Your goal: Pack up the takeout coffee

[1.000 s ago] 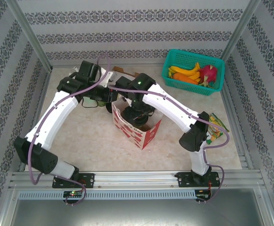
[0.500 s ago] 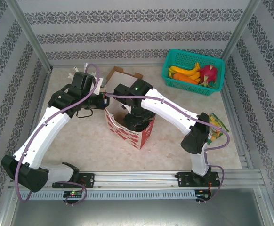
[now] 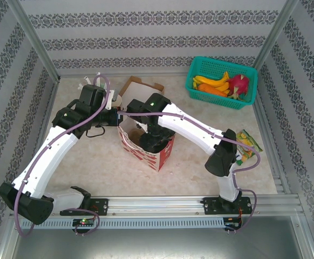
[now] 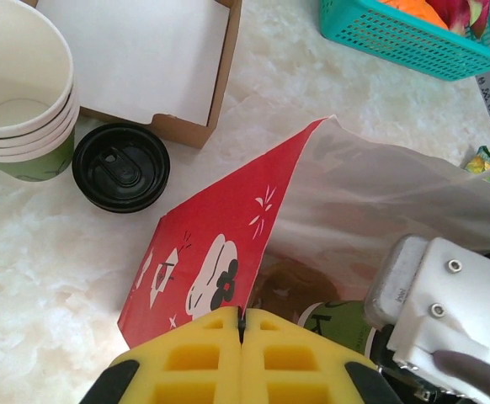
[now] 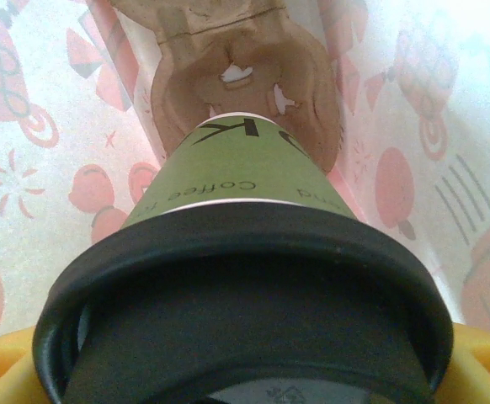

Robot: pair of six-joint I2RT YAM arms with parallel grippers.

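Note:
The takeout coffee (image 5: pixel 243 168), a green paper cup with a black lid (image 5: pixel 245 278), is inside the red-and-white paper bag (image 3: pixel 158 154). My right gripper (image 5: pixel 245 374) is shut on it at the lid, one yellow finger at each lower corner. The cup's base is at a hole of the brown pulp carrier (image 5: pixel 304 93) on the bag's floor. In the left wrist view the cup (image 4: pixel 339 324) shows through the bag's mouth beside the right gripper's white body. My left gripper (image 4: pixel 242 318) is shut on the bag's red rim (image 4: pixel 228 252), holding the mouth open.
Behind the bag lie an open cardboard box (image 4: pixel 152 50), a stack of green cups (image 4: pixel 22 101) and a loose black lid (image 4: pixel 120 167). A teal fruit basket (image 3: pixel 222 82) stands at the back right. A snack packet (image 3: pixel 247 144) lies by the right arm.
The left arm has drawn back towards the near left, pulling the bag's rim with it. The bag shifted slightly left and the right gripper went deeper into it with the cup.

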